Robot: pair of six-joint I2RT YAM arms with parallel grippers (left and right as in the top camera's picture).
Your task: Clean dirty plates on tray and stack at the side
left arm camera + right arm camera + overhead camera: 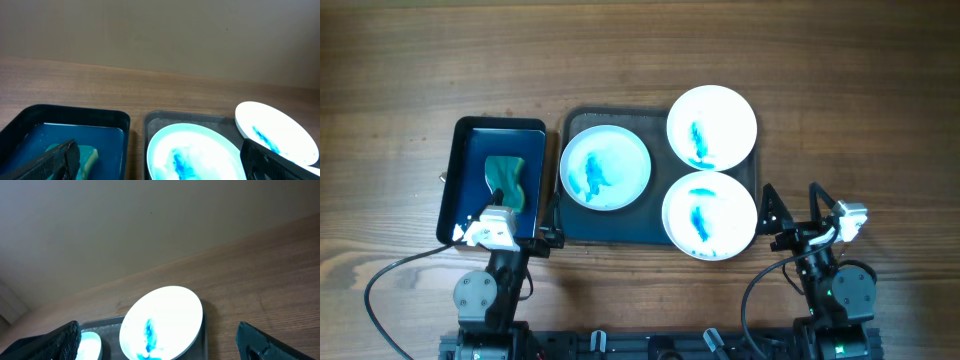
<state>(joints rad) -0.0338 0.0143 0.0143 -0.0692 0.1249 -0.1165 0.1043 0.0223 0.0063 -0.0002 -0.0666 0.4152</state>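
Room on the tray [620,226] is tight, with bare floor showing only at its near left corner and in a strip along the far left. The left plate [605,168], white with a blue smear, lies with its left edge at the tray's left rim and its right edge just beside the other two. The far plate [711,126] overhangs the far rim and reaches out to the right rim. The near plate [709,216] overhangs the near rim and also reaches the right rim. These two almost touch each other midway along the right side, so no gap is left between them. Just left of the tray, nearly rim to rim with it, lies the small tray [455,170] with a green sponge [506,180] inside. The left gripper [508,234] hangs over the near end of the small tray, its fingers spread wide with nothing between them, and its right finger is close to the tray's near left corner. The right gripper [793,205] is above the table [870,100] just right of the near plate. Its jaws are apart and empty, and its left finger is close to that plate's right edge. Bare wood runs wide to the right of the tray and along the far side, and also left of the small tray.
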